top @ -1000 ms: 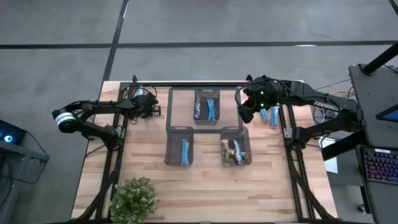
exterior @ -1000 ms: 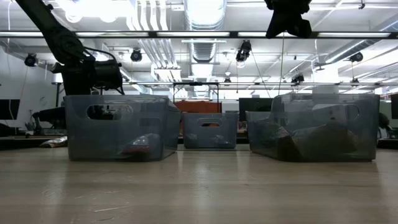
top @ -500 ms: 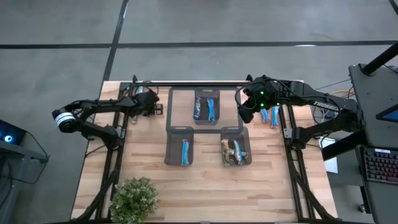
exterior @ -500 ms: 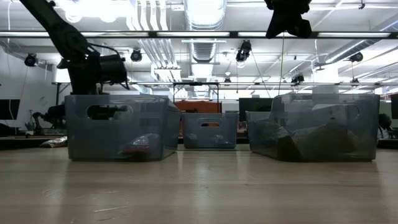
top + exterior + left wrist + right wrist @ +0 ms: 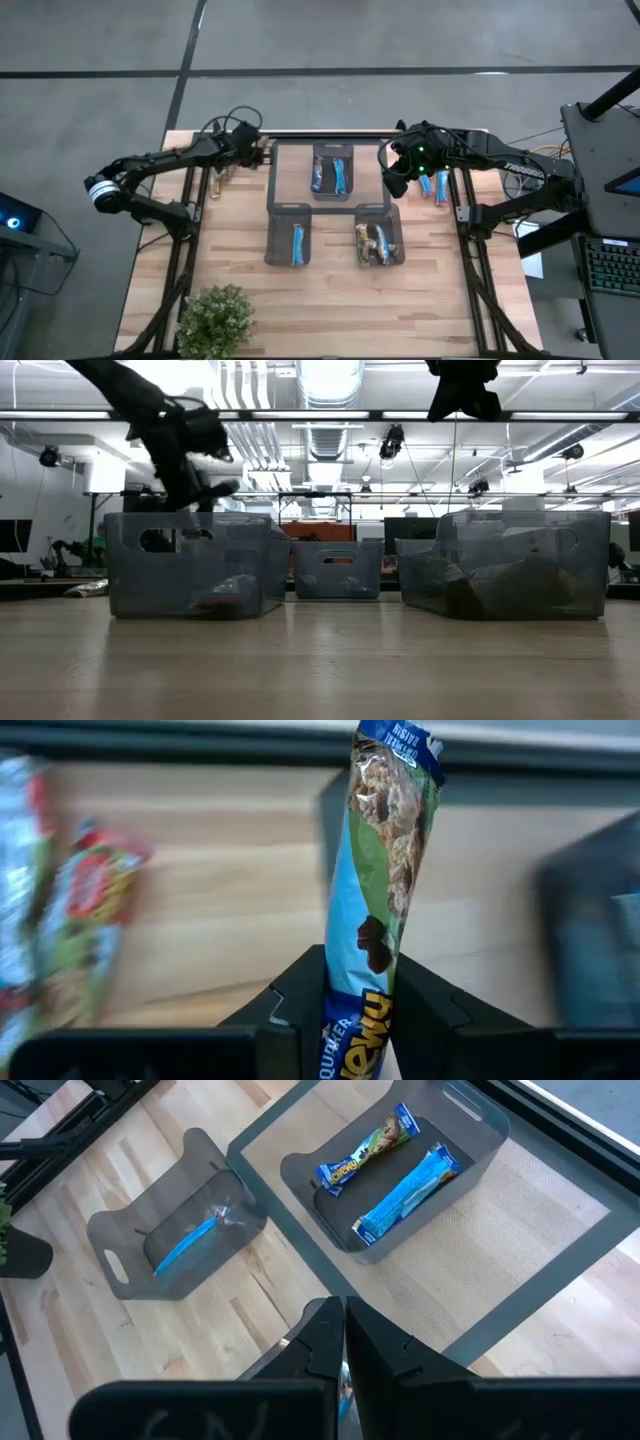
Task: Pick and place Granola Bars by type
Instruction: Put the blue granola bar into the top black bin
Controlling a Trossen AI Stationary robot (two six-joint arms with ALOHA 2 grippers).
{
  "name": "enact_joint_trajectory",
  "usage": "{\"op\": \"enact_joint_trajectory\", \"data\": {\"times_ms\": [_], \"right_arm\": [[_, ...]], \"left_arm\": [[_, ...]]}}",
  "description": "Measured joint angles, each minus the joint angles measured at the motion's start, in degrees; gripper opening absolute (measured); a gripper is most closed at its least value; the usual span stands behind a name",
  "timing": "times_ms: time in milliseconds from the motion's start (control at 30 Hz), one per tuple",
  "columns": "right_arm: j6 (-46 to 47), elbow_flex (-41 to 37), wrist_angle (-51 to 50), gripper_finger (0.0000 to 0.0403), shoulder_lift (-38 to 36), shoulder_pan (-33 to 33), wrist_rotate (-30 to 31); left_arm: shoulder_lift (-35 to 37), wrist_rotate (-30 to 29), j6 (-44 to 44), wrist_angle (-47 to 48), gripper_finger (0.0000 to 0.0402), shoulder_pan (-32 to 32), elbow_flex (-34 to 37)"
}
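My left gripper (image 5: pixel 260 152) hangs over the table's far left part, next to the far middle bin (image 5: pixel 332 150), shut on a blue-and-green granola bar (image 5: pixel 385 850). Two more bars (image 5: pixel 80 920) lie loose on the wood below it. The far middle bin holds two bars (image 5: pixel 400 1190), the near left bin (image 5: pixel 290 212) one blue bar (image 5: pixel 297 243), and the near right bin (image 5: pixel 380 212) brownish bars (image 5: pixel 372 243). My right gripper (image 5: pixel 342 1345) is shut and hangs high beside the far middle bin's right side. My left gripper pinches one end of the granola bar (image 5: pixel 362 945) between its two fingers (image 5: pixel 300 1000). The fingers slant down toward the table's far side and the bar lies along them, its free end (image 5: pixel 395 740) sticking out ahead. The bar is lifted clear of the table.
Two loose bars (image 5: pixel 435 186) lie on the wood at the far right, beside my right arm. A potted plant (image 5: pixel 215 318) stands at the near left corner. Bare wood runs along the near edge in front of the bins.
My left gripper has risen and swung toward the table's far edge and the far middle bin, tipping less steeply, with the bar still between its fingers. The bar has come up clear of the table. The right arm has kept still.
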State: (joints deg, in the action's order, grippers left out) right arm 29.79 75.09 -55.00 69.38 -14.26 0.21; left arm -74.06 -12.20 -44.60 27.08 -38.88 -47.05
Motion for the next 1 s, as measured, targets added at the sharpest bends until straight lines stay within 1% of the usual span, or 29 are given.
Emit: {"op": "enact_joint_trajectory", "data": {"times_ms": [200,400,567,833,1000], "right_arm": [[-0.01,0.00,0.00,0.0008,0.00,-0.02,0.16],[-0.20,0.00,0.00,0.0008,0.00,-0.04,1.52],[-0.43,0.00,0.00,0.0008,0.00,-0.04,1.51],[-0.45,0.00,0.00,0.0008,0.00,-0.04,1.51],[-0.49,0.00,0.00,0.0008,0.00,0.00,1.51]], "left_arm": [[0.00,5.22,0.03,-0.10,0.0078,1.27,-6.11],[0.00,8.65,-0.49,-0.80,0.0078,4.36,-10.07],[0.00,10.14,-3.61,-5.12,0.0078,7.81,-10.75],[0.00,10.15,-9.38,-12.89,0.0078,13.14,-10.79],[-0.21,10.14,-14.25,-19.66,0.0078,15.92,-10.79]]}}
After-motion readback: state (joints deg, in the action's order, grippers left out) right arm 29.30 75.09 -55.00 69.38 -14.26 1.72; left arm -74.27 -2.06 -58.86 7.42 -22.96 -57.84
